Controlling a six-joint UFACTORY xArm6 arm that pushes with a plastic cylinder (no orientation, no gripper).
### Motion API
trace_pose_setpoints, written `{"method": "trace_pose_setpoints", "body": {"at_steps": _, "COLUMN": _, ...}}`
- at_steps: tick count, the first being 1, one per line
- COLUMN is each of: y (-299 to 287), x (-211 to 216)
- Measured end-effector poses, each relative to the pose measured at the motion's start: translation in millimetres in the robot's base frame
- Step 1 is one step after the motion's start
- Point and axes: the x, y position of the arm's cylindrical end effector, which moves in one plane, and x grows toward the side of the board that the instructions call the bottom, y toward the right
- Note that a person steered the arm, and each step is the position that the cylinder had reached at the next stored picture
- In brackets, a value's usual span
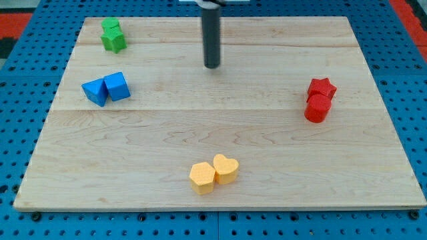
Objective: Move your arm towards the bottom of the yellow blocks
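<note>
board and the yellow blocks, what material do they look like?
Board: looks like light wood, matte; visible grain and seams between planks. Yellow hexagonal block and yellow heart block, touching near the view's bottom: solid uniform colour, smooth faces, probably painted wood or plastic; can't tell which. My tip stands well above them, near the view's top.

Rod (211, 33) upper end cut off by view's top; arm unseen.

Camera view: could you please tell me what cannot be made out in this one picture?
- The arm above the dark rod: cut off by the view's top edge; only the rod and my tip show.
- The green star-shaped block pair: the rear block is partly hidden by the front one.
- The red block pair: the lower block's shape is too small to tell.
- The wooden board: its underside is hidden.
</note>
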Motion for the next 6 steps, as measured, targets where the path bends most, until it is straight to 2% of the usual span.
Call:
{"method": "trace_pose_setpoints", "body": {"at_steps": 1, "y": 8.0, "x": 70.2}}
{"method": "trace_pose_setpoints", "body": {"at_steps": 2, "y": 73.9, "x": 110.4}}
{"method": "trace_pose_setpoints", "body": {"at_steps": 3, "y": 82.7, "x": 186.4}}
{"method": "trace_pose_setpoints", "body": {"at_steps": 4, "y": 103.8, "x": 237.0}}
{"method": "trace_pose_setpoints", "body": {"at_steps": 5, "y": 67.0, "x": 262.5}}
{"method": "trace_pose_setpoints", "body": {"at_steps": 6, "y": 24.1, "x": 263.3}}
